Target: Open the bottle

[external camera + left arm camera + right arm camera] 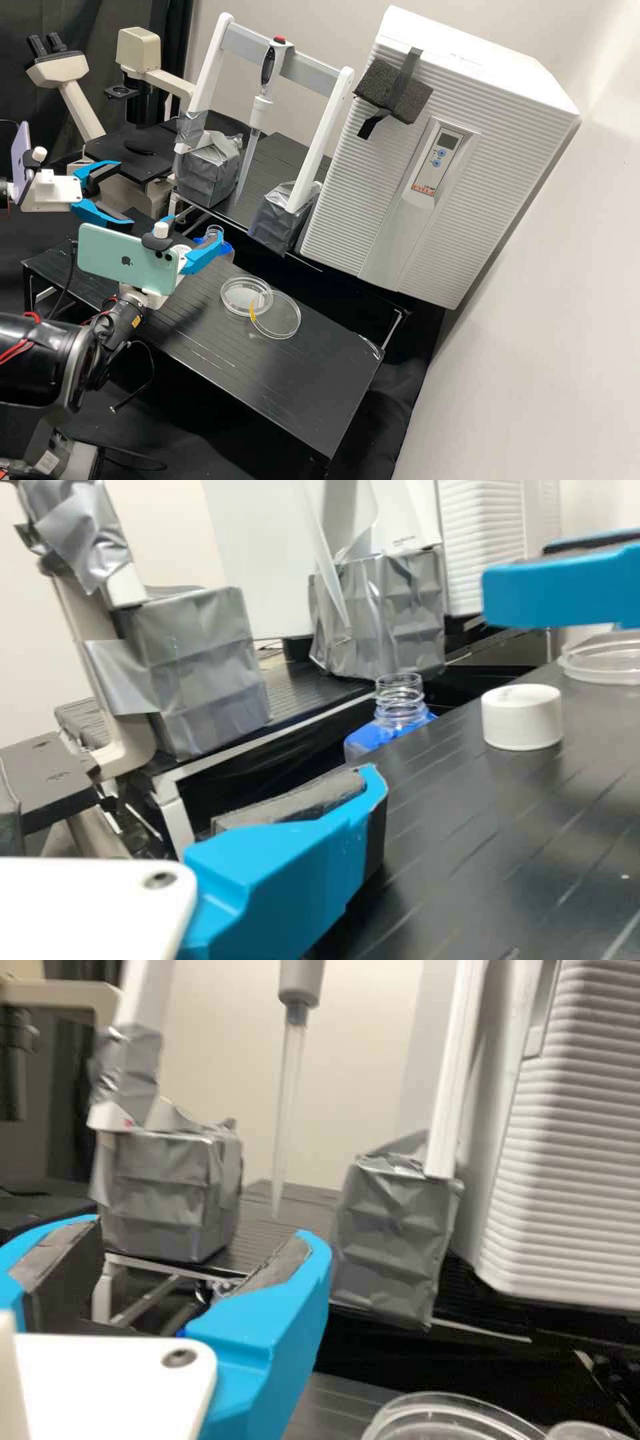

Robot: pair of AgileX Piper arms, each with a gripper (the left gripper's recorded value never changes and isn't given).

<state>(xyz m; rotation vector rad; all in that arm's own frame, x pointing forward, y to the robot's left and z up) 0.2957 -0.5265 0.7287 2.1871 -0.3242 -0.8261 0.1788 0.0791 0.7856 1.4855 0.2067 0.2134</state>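
A small clear bottle with a blue lower part stands uncapped near the bench's back edge. In the left wrist view its open mouth shows, and a white cap lies on the bench apart from it. My right gripper hangs right beside the bottle. Its fingers stand apart with nothing visible between them. My left gripper is farther left, wide open and empty, with one finger low over the bench. A second blue finger shows above the cap.
Two clear petri dishes lie mid-bench. Behind stands a pipette on a white rack with tape-wrapped feet. A large white machine fills the right, and a microscope stands at the back left.
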